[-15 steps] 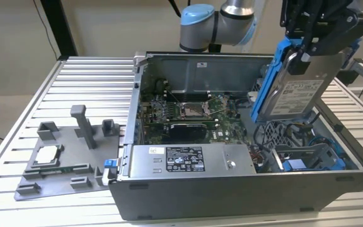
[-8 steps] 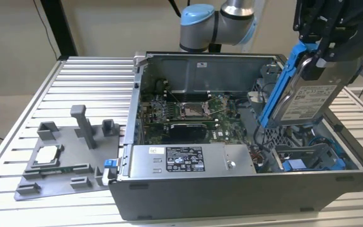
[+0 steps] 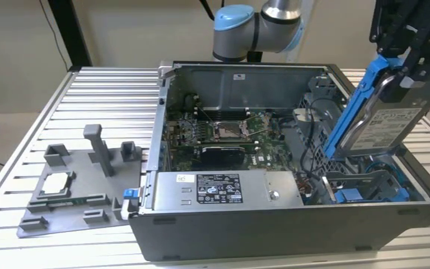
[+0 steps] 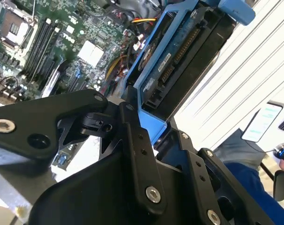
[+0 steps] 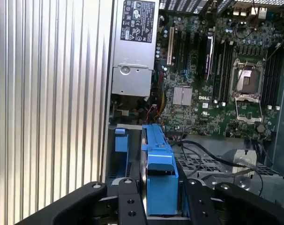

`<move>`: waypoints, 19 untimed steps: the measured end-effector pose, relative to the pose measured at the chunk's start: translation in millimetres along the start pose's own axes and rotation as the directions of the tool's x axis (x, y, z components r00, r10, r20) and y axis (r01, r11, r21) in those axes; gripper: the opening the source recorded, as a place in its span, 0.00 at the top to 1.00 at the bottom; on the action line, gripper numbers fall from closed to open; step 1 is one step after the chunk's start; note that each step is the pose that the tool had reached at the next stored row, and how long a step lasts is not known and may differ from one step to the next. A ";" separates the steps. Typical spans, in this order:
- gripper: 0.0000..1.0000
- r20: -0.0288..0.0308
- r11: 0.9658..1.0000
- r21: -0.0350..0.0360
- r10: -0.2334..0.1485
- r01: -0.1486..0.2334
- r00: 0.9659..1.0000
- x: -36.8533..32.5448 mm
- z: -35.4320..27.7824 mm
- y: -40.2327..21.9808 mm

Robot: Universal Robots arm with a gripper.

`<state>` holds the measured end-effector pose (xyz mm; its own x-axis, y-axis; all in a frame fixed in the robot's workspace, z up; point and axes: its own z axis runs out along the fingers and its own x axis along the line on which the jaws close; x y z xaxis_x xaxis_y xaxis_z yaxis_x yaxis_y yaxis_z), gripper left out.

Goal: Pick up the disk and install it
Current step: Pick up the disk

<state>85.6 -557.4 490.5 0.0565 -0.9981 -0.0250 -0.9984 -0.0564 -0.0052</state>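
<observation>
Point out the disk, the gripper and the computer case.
the disk [image 3: 391, 128], exterior view, on its white label.
the gripper [image 5: 160, 187], first wrist view, midway between its fingertips.
the computer case [image 3: 275, 231], exterior view, on its near wall.

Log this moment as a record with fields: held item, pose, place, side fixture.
held: disk in its blue frame, clamped by the end effector
pose: steeply tilted, nearly on end
place: over the open computer case, at the exterior view's right end, not yet seated
side fixture: grey tray on the table, small square chip lying in it
</observation>
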 end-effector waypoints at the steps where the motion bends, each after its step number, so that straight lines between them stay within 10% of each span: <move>1: 1.00 0.000 1.000 0.000 0.000 0.000 1.000 1.9 0.1 -2.6; 7: 1.00 0.000 1.000 -0.001 0.000 0.000 1.000 13.5 0.6 -15.9; 19: 1.00 0.000 1.000 -0.001 0.000 0.000 1.000 15.3 3.0 -16.0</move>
<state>102.4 -571.7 487.2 0.0565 -0.9981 -0.0254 -0.9984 -0.0564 -0.0043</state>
